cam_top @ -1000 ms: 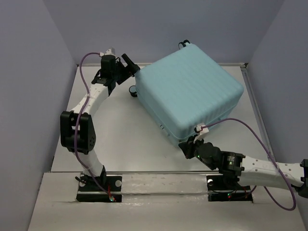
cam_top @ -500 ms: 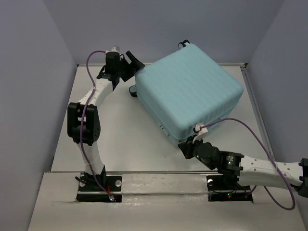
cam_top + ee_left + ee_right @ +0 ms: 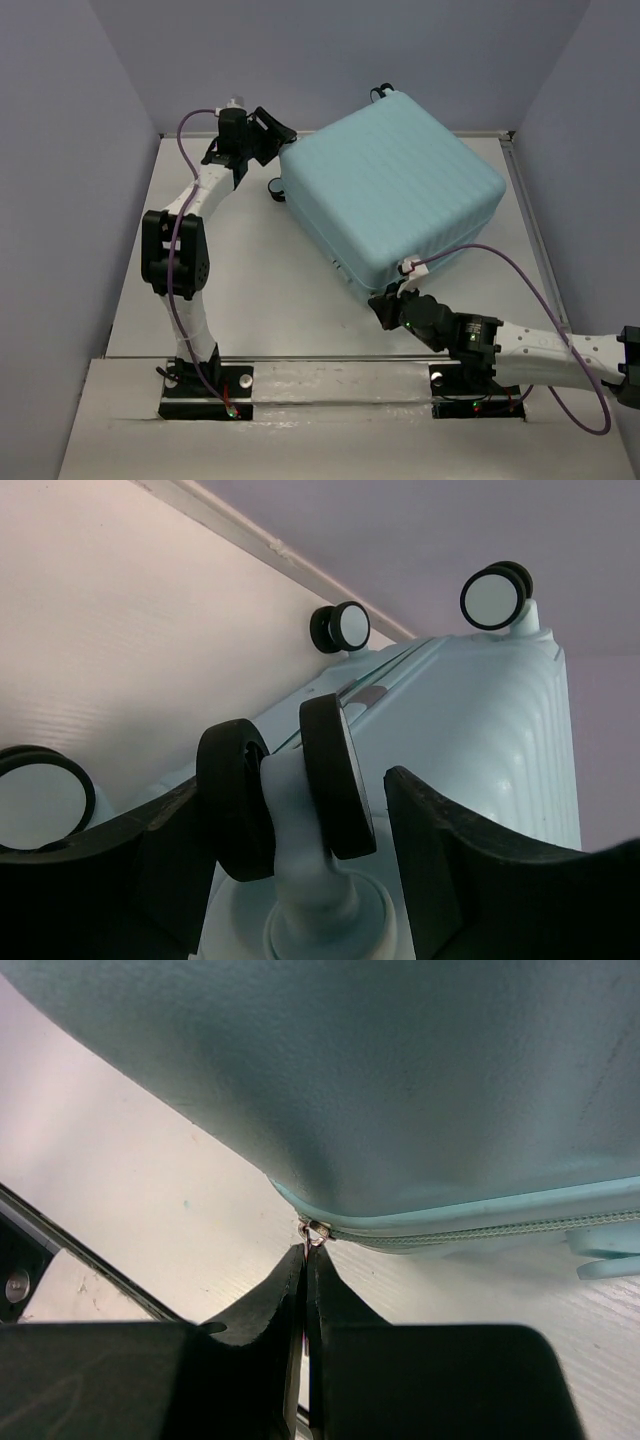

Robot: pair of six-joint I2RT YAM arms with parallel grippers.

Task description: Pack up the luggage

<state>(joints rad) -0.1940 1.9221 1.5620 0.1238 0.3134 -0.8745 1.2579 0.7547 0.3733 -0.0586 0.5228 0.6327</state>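
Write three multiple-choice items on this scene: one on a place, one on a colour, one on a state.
1. What sits between the left gripper's fingers?
A. a folded shirt
B. a caster wheel
C. a bottle

2. What colour is the shell of the luggage?
A. red
B. black
C. pale aqua

3. How is the right gripper?
A. shut on the zipper pull
B. wide open
C. holding a cloth

Answers:
1. B, the wheel stands between its open fingers in the left wrist view.
2. C, the shell is aqua in every view.
3. A, its fingers meet at the pull by the luggage's near corner.
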